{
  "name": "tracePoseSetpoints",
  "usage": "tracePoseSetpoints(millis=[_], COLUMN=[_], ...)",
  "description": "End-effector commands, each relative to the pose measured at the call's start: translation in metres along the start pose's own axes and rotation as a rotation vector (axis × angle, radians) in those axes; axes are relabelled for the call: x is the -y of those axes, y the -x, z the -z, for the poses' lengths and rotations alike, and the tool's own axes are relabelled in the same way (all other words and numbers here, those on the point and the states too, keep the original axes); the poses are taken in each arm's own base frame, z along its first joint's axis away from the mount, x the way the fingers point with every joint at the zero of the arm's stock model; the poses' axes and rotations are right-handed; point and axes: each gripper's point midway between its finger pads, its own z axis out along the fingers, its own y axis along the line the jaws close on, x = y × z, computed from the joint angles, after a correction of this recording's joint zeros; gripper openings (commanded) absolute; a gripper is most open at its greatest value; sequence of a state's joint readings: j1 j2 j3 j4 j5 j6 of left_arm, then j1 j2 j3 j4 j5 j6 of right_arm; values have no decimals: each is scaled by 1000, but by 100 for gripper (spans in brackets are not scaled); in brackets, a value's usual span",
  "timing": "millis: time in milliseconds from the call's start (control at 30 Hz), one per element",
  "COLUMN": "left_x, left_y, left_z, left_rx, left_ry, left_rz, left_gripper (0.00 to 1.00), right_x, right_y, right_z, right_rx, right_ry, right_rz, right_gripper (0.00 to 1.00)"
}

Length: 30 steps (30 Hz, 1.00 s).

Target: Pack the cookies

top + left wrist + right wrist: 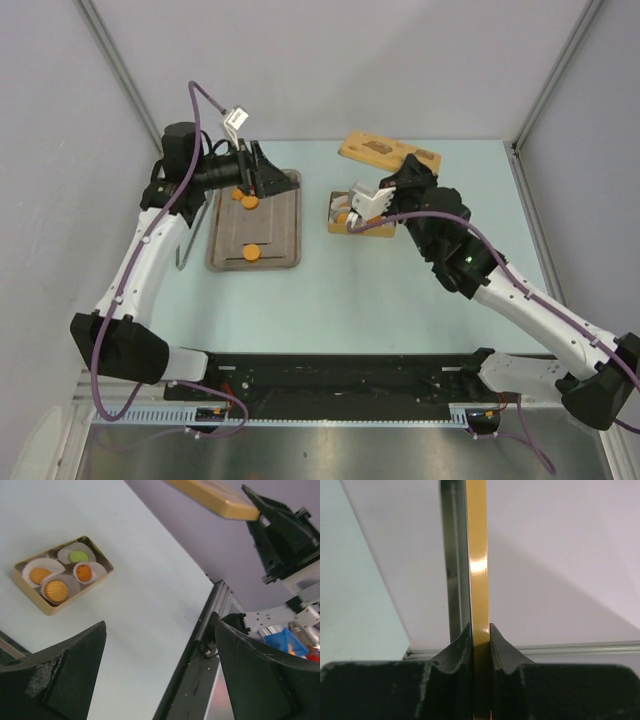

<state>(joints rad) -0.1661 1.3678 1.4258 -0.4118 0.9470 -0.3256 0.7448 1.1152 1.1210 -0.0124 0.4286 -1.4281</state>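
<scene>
A brown tray at the left holds orange cookies, one near its front and some at its far end. A small gold box, also in the top view, holds three orange cookies and one green cookie in white liners. My left gripper is open and empty over the tray's far end; in its wrist view bare table and a black rail lie between the fingers. My right gripper is shut on the gold lid, held above the table behind the box. The lid's edge stands between the fingers.
A thin grey metal piece lies along the tray's left side. Grey walls close in the table at the back and sides. A black rail runs along the near edge. The right arm's wrist partly covers the box from above.
</scene>
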Motion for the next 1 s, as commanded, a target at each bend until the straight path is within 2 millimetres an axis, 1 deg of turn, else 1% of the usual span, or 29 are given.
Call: tracePoseSetpoints(millis=[0, 33, 67, 100, 133, 167, 200, 233, 267, 300, 367, 400, 467, 567, 667, 700, 833, 967], left_x=[22, 22, 22, 28, 26, 25, 26, 19, 19, 19, 18, 15, 8, -4, -4, -8, 1, 3], left_y=[8, 6, 0, 5, 4, 3, 5, 4, 6, 10, 17, 18, 21, 22, 22, 20, 17, 16], left_z=[2, 1, 0, 0, -2, -3, -4, -9, -10, -11, -14, -17, -22, -32, -42, -47, -57, -61], left_rx=[29, 20, 1, 13, 4, -5, -5, -14, -21, -11, -6, -8, -5, -12, -35, -45, -74, -90], left_ry=[-165, -197, -219, -273, -290, -299, -320, -322, -330, -345, -374, -376, -367, -356, -367, -366, -389, -399], left_rz=[165, 197, 300, 258, 287, 344, 331, 357, 394, 377, 405, 421, 441, 464, 478, 490, 483, 484], left_gripper=[94, 93, 93, 93, 93, 93, 93, 93, 93, 93, 93, 92, 92, 92, 91, 91, 91, 91], right_x=[26, 22, 26, 15, 12, 18, 9, 10, 10, 8, 8, 2, 5, -1, -4, -6, -20, -33], right_y=[11, 11, 17, 16, 19, 21, 23, 24, 26, 28, 32, 36, 43, 54, 60, 63, 67, 70], right_z=[12, 12, 15, 15, 15, 17, 16, 16, 14, 13, 13, 11, 12, 11, 12, 12, 15, 17], right_rx=[-38, -54, -42, -46, -32, -24, -12, -7, -4, 4, 14, 29, 50, 78, 97, 109, 138, 170], right_ry=[-165, -167, -201, -196, -209, -254, -247, -258, -269, -271, -290, -285, -314, -314, -320, -321, -315, -308], right_rz=[107, 123, 122, 179, 198, 194, 245, 248, 254, 266, 287, 301, 312, 325, 335, 338, 361, 384], right_gripper=[0, 0, 0, 0, 0, 0, 0, 0, 0, 0, 0, 0, 0, 0, 0, 0, 0, 0])
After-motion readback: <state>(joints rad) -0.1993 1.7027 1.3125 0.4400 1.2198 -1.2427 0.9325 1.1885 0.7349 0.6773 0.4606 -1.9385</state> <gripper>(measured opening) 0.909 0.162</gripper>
